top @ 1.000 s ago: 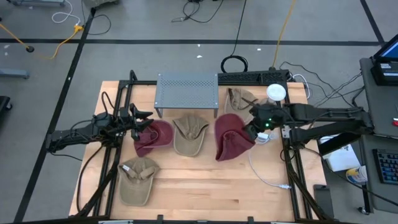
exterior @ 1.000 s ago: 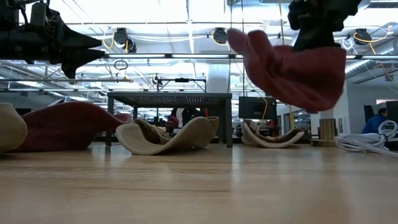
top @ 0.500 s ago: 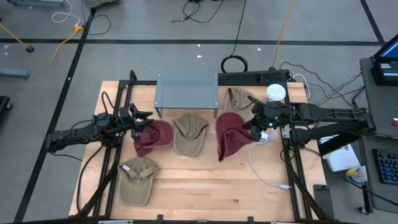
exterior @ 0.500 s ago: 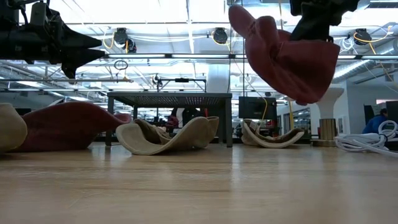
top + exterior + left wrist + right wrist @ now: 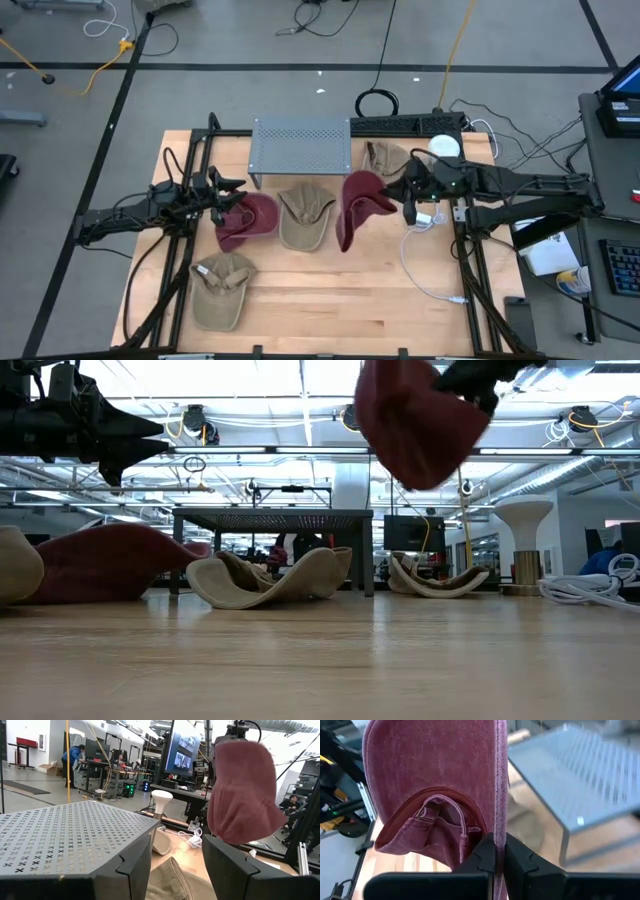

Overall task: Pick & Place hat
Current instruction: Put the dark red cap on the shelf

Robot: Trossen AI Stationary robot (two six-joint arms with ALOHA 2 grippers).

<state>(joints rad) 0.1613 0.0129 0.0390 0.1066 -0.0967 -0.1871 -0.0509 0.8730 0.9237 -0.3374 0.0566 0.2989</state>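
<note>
A maroon hat (image 5: 360, 205) hangs in the air in front of the grey perforated rack (image 5: 300, 146), shut in my right gripper (image 5: 408, 203). It shows high in the low view (image 5: 410, 420) and in the left wrist view (image 5: 242, 795). My left gripper (image 5: 228, 193) is open and hovers over a second maroon hat (image 5: 250, 218), which lies on the table left of centre. In the left wrist view its fingers frame a tan hat, touching nothing. My right gripper (image 5: 500, 857) pinches the maroon hat's thin brim edge (image 5: 500, 827) between its two fingers. It comes nearly level from the table's right side. The hat is lifted clear of the table, its crown (image 5: 435, 775) standing out beyond the fingers with the hollow inside and strap showing.
Three tan hats lie on the table: one at centre (image 5: 305, 215), one near the left front (image 5: 222, 288), one at the far right by the rack (image 5: 385, 158). A white cable (image 5: 425, 272) and a white round stand (image 5: 444, 148) are at the right.
My right gripper has risen and moved a little toward the far edge and the rack, staying shut on the maroon hat. The hat has gone up with it and turned about, shifting left toward the rack. The left arm has kept still.
</note>
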